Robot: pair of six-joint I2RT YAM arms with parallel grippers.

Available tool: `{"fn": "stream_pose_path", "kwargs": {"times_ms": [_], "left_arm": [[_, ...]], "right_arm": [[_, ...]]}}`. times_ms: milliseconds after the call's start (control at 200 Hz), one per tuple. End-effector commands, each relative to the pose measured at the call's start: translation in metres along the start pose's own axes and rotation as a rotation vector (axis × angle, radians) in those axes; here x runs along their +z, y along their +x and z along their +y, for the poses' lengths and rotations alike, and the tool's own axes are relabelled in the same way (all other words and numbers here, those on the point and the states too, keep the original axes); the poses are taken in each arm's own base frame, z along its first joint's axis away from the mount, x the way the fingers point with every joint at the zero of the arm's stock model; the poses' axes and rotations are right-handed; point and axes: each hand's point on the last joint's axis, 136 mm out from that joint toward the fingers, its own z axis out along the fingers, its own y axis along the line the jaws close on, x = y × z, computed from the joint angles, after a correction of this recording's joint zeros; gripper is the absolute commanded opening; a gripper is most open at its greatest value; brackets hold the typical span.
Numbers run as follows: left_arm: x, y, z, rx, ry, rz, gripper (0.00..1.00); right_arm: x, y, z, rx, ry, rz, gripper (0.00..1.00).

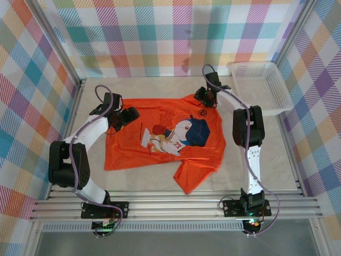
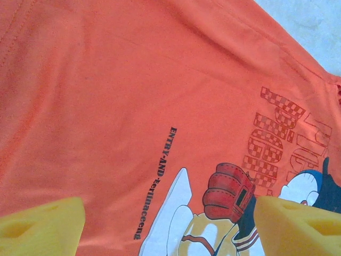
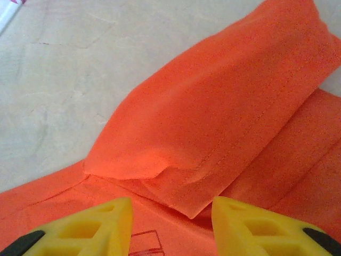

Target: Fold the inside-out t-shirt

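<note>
Orange t-shirt [image 1: 128, 149] laid flat, print up, on the pale desk [image 1: 154, 88] inside plaid walls [image 1: 160, 37].
From above, the left pincer [image 1: 127, 115] is seen over the shirt's left edge, the right pincer [image 1: 205, 98] over its far edge. At the left wrist, fingers [image 2: 42, 226] are held wide apart above the print [image 2: 224, 192]. At the right wrist, fingers [image 3: 256, 229] are parted, nothing pinched, before a folded sleeve [image 3: 213, 117].
</note>
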Motion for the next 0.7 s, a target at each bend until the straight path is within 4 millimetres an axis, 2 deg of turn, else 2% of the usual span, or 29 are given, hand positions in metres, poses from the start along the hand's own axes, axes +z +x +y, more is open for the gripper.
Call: {"fn": "stream_pose_path", "kwargs": {"times_ms": [0, 260, 340, 430, 445, 510, 695], "left_arm": [[0.004, -0.004, -0.004, 0.012, 0.006, -0.016, 0.83], [0.008, -0.002, -0.003, 0.0, 0.003, -0.003, 0.82], [0.008, -0.002, -0.001, 0.001, -0.003, -0.003, 0.82], [0.007, -0.002, 0.001, 0.006, -0.014, -0.003, 0.82], [0.007, -0.002, 0.0, 0.008, -0.012, -0.003, 0.82], [0.007, -0.002, 0.001, 0.009, -0.018, -0.004, 0.82], [0.006, -0.002, 0.002, 0.014, -0.023, -0.005, 0.82]], "right_arm": [[0.009, 0.003, 0.004, 0.03, 0.001, 0.011, 0.44], [0.023, 0.005, 0.008, 0.06, -0.001, 0.019, 0.43], [0.026, 0.005, 0.01, 0.069, -0.003, 0.022, 0.38], [0.027, 0.004, 0.013, 0.08, -0.008, 0.022, 0.21], [0.027, 0.003, 0.013, 0.083, -0.008, 0.021, 0.15], [0.026, 0.001, 0.016, 0.087, -0.012, 0.016, 0.0], [0.014, -0.014, 0.034, 0.064, -0.054, -0.016, 0.0]]}}
